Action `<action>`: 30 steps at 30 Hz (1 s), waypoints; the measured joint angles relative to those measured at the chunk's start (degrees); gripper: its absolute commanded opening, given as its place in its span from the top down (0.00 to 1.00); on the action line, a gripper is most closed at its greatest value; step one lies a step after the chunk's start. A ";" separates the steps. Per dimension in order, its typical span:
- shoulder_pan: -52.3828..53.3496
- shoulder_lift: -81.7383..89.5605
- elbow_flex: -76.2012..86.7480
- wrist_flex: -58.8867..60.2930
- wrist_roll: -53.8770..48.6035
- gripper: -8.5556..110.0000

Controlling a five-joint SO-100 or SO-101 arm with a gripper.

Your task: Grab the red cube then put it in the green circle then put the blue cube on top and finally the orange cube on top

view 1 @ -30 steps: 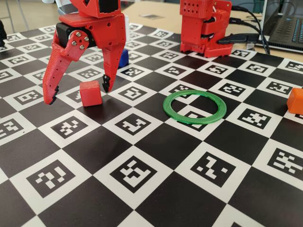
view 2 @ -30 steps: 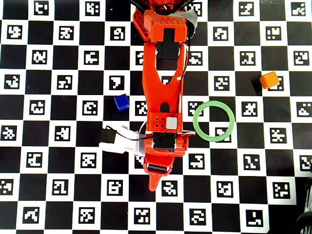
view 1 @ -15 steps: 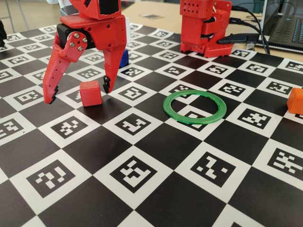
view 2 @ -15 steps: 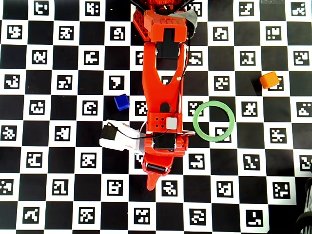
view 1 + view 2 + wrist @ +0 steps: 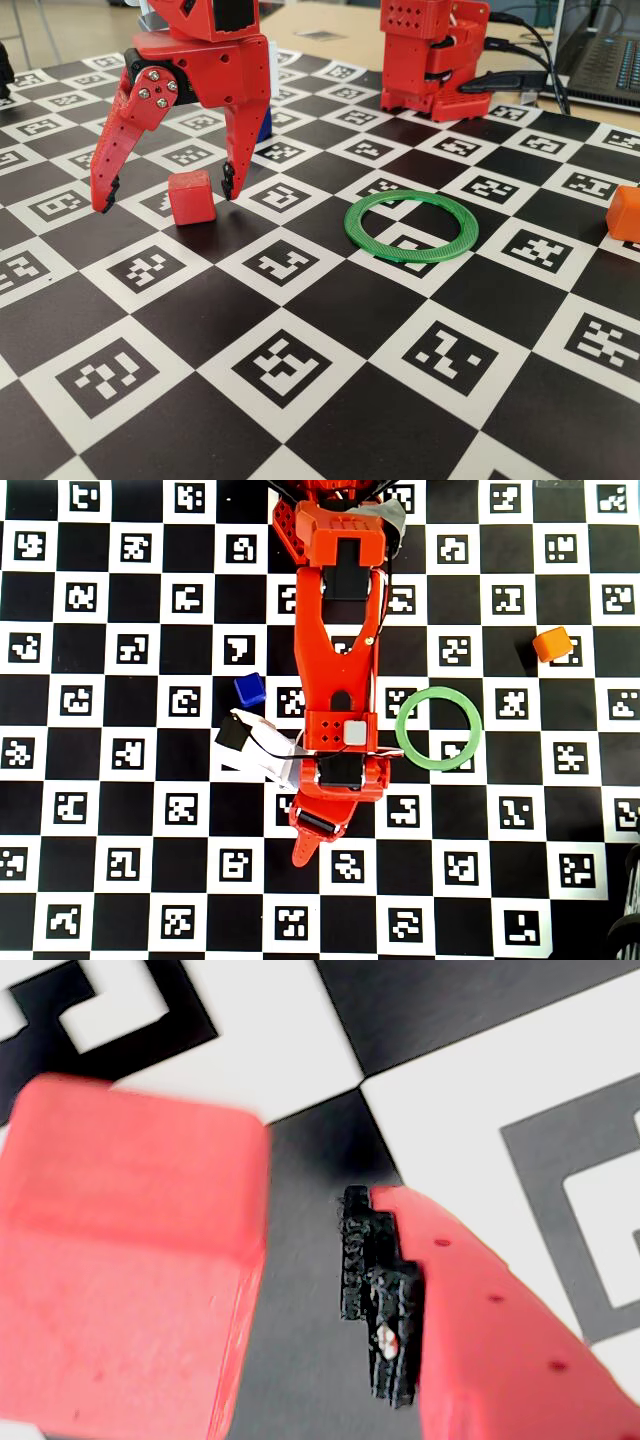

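1. My arm (image 5: 335, 660) reaches out low over the checkered mat (image 5: 330, 400).
2. Gripper (image 5: 167, 195) is wide open, straddling the red cube (image 5: 191, 197), holding nothing.
3. I see no readable text.

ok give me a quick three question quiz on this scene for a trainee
1. True or false: the small matte red cube sits inside the thin green plastic ring.
2. In the fixed view, the red two-finger gripper is: A) shut on the cube B) open, straddling it C) over the ring.
3. In the overhead view, which lies right of the ring: the small dark-blue cube or the small orange cube?

Key: 1 false; 2 B; 3 orange.
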 measured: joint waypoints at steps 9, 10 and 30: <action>-0.09 -0.62 -0.97 0.00 2.46 0.50; -0.09 -0.62 -0.97 0.00 2.46 0.50; 0.97 -0.62 -2.29 0.00 2.46 0.55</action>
